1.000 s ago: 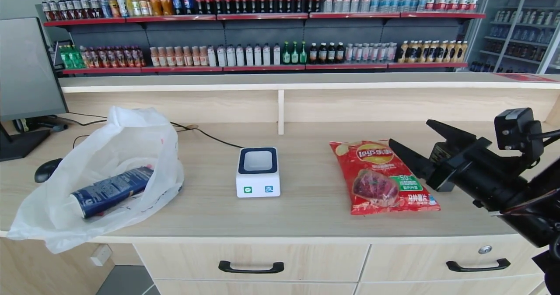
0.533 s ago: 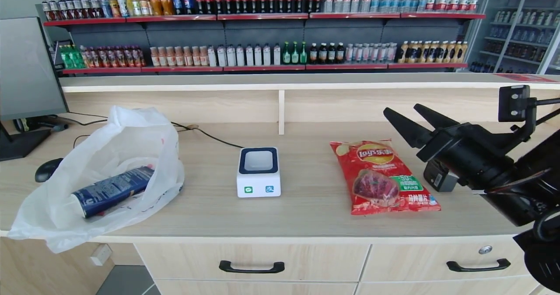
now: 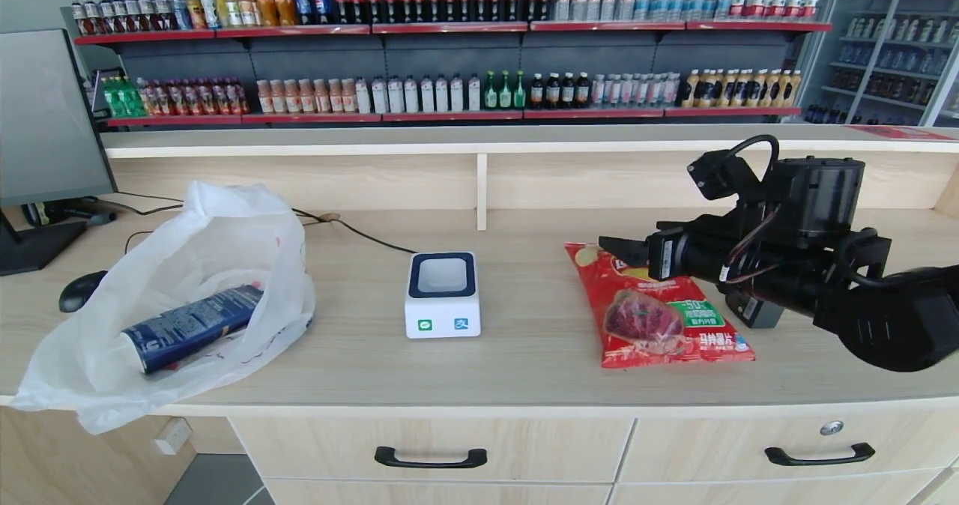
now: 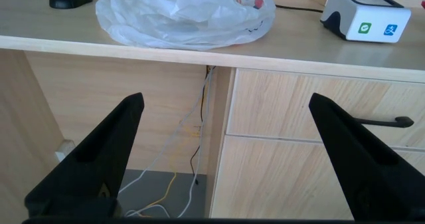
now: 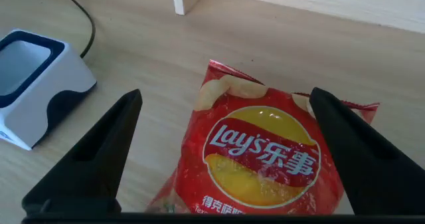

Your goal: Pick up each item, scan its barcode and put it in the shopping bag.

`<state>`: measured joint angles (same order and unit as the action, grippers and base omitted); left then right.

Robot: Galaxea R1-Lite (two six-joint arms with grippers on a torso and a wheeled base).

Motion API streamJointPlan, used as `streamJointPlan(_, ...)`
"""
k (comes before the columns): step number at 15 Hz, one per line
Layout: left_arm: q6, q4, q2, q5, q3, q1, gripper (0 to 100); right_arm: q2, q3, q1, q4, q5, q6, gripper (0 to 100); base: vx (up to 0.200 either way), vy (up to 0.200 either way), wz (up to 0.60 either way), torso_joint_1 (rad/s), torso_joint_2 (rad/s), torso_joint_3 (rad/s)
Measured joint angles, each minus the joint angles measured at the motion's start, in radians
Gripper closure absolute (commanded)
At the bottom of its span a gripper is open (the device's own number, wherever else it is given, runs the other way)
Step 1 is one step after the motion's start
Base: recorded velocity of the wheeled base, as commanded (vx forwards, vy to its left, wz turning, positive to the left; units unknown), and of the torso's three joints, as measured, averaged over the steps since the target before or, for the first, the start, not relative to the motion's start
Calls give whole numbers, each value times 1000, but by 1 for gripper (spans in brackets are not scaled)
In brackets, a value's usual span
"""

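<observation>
A: Two grippers to call, both spread wide. First the right gripper (image 3: 610,249): poised above the top end of the red chip bag (image 3: 659,306), fingers flanking it in the wrist camera, gripping nothing.

B: Touching the bag?

A: No. Flat on the wooden counter (image 3: 524,370), that chip bag, right of the white scanner (image 3: 442,294) and well apart from it.

B: And tucked behind the arm?

A: One small dark box (image 3: 749,309), just beside the chip bag's right edge, mostly hidden by the arm.

B: Over to the left gripper (image 4: 226,98).

A: A little higher than the counter top, in front of the counter, facing the drawer fronts, fingers released and far apart, empty. Beyond it, on the counter edge, the white shopping bag (image 4: 186,14).

B: Anything inside?

A: One blue pack (image 3: 191,327), lying on its side in the shopping bag, seen through the bag's open mouth. Bag slumped at the counter's left end, spilling a little over the front edge.

B: Around it?

A: Black mouse (image 3: 79,289) just left of the bag, monitor (image 3: 45,115) behind that, black cable (image 3: 359,237) running from behind the bag toward the scanner.
</observation>
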<state>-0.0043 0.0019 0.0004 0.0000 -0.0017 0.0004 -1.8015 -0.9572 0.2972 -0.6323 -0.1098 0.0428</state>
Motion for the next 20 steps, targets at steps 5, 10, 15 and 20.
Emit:
streamJointPlan(5,-1,0,0,0,0,0,0,45,-202,24,548,171,73,0,0,0,0,0,0,0)
streamJointPlan(10,-5,0,0,0,0,0,0,47,-209,136,606,281,-80,0,0,0,0,0,0,0)
streamJointPlan(15,-7,0,0,0,0,0,0,47,-208,127,644,324,-77,0,0,0,0,0,0,0)
streamJointPlan(20,-7,1,0,0,0,1,0,60,-239,126,733,316,-100,0,0,0,0,0,0,0)
